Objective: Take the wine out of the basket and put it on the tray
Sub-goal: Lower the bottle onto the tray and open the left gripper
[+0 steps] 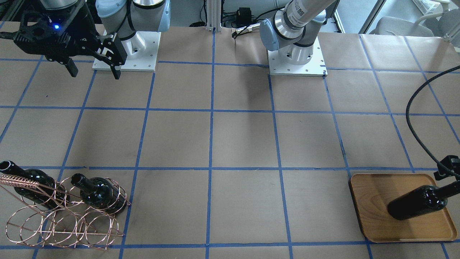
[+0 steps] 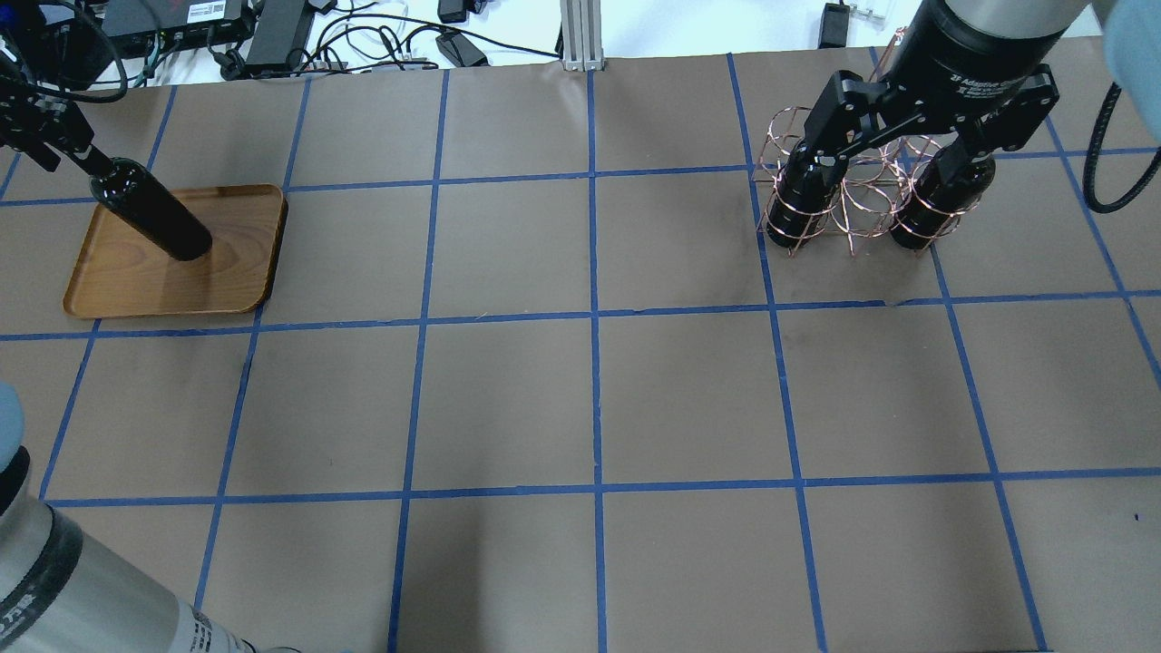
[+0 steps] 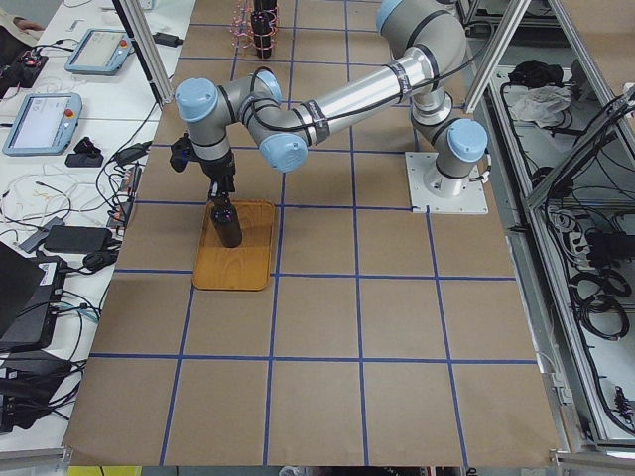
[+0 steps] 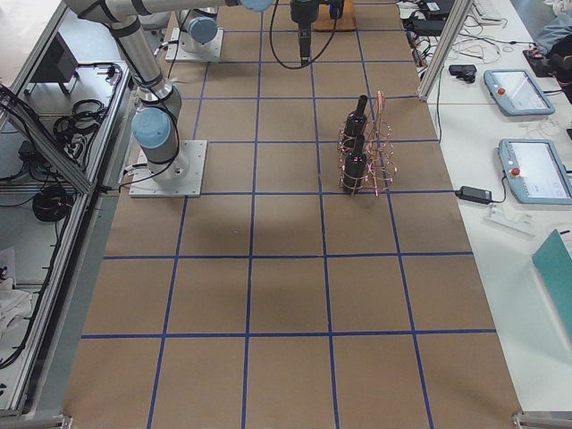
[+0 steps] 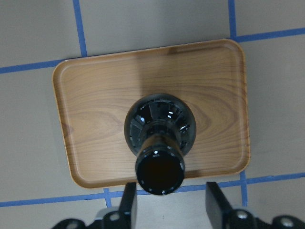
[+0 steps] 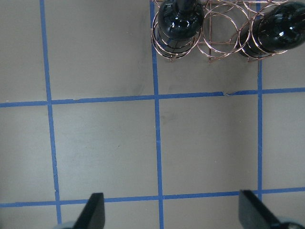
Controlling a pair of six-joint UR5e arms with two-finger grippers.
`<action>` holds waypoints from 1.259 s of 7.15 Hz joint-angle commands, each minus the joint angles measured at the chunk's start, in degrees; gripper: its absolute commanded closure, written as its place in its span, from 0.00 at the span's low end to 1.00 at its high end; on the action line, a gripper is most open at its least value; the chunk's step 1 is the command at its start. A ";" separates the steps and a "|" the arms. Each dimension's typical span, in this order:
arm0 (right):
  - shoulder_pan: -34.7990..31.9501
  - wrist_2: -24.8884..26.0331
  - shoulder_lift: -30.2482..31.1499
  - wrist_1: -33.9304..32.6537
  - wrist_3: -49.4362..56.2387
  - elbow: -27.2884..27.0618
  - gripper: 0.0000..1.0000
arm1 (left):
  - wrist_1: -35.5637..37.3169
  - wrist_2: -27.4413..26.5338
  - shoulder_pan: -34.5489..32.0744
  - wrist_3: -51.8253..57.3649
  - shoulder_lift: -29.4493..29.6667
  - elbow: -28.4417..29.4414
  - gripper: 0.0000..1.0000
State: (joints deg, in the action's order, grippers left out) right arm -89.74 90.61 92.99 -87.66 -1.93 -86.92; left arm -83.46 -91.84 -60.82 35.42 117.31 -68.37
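One bottle on tray, two to go.
Front: bottle (image 1: 417,205) upright on tray (image 1: 370,194), counter's (image 1: 244,144) near-right corner; basket (image 1: 18,179), near-left corner, holds two more bottles (image 1: 99,192). Wrists: left tool (image 5: 169,188) open astride neck; right tool (image 6: 171,194) open, empty.

Glossy black wine (image 2: 154,218), copper basket (image 1: 68,219), grainy brown tray (image 5: 95,119), blue-gridded tan table (image 1: 244,140)

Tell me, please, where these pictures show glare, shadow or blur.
Left wrist view: sharp, with white reflections on the wine bottle's shoulder and a faint shadow band on the tray. Right wrist view: glare on the two bottles in the basket; the right gripper's fingers look slightly soft. Overhead view: broad soft shadows on the table.
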 commanded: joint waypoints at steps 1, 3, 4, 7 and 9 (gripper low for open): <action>0.00 0.00 0.00 0.03 0.09 0.00 0.00 | -5.18 -0.01 -0.44 -0.44 -3.20 -0.36 0.00; 0.00 0.09 0.00 -0.06 0.00 0.00 0.00 | -11.86 0.60 -1.23 -1.05 -11.09 -1.40 0.00; 0.00 0.09 0.00 -0.14 0.09 0.00 0.00 | -12.95 0.78 -1.49 -5.67 -14.70 -3.24 0.00; 0.09 0.00 -0.09 -0.41 0.18 0.00 0.00 | -13.13 2.72 -9.63 -20.62 -22.63 -7.99 0.00; 0.18 0.44 1.04 -0.32 0.09 0.17 0.00 | -13.05 3.06 -16.23 -29.47 -25.19 -10.45 0.00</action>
State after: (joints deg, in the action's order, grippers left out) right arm -89.61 90.75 93.21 -88.04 -1.75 -86.85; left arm -96.51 -89.16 -73.16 11.97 93.68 -77.31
